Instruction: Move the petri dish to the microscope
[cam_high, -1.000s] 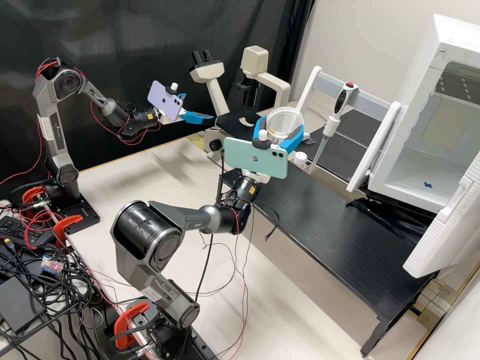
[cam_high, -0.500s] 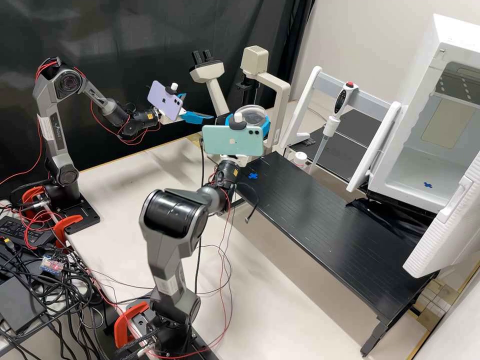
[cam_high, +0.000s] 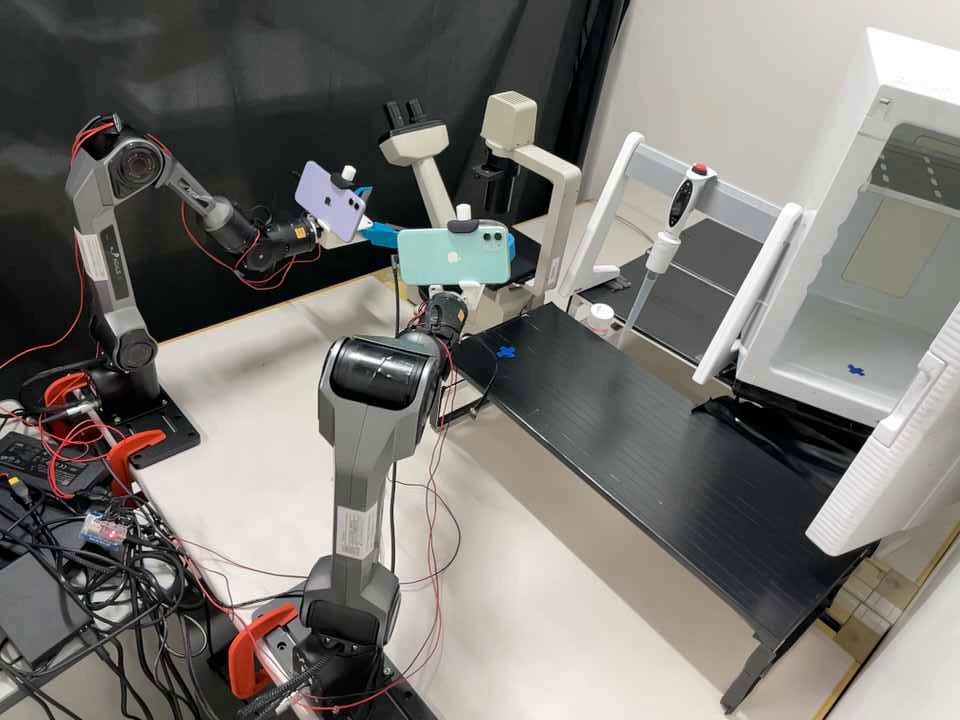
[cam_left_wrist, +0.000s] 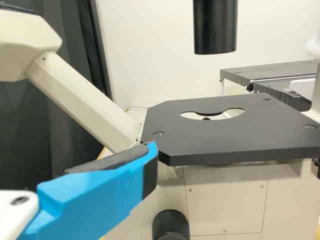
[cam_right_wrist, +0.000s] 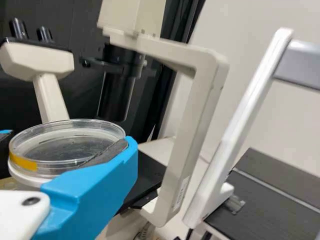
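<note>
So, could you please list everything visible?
Dish: one, clear, right gripper.
Microscope: one, cream, back.
Frame: one, white, back right.
Pipette: one, white, by frame.
Bottle: one, white, near pipette.
Platforms: two, black, right.
Cabinet: one, white, right.
Marks: two, blue, platform, cabinet.
Curtain: one, black, back.
Table: one, white, below.
Cables: many, black, red, left.
Clamps: several, red, table edge.
Phones: two, purple, green, arms.
Arms: two, grey, on table.
Right gripper: one, blue, around dish.
Left gripper: one, blue, by microscope.

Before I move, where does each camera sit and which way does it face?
High view: fixed off the arms, looking forward, down on the black bench; left arm and right arm show.
Left wrist view: on that wrist, toward the stage; left finger shows.
Right wrist view: on that wrist, toward dish and microscope; right finger shows.
All views share the microscope.
</note>
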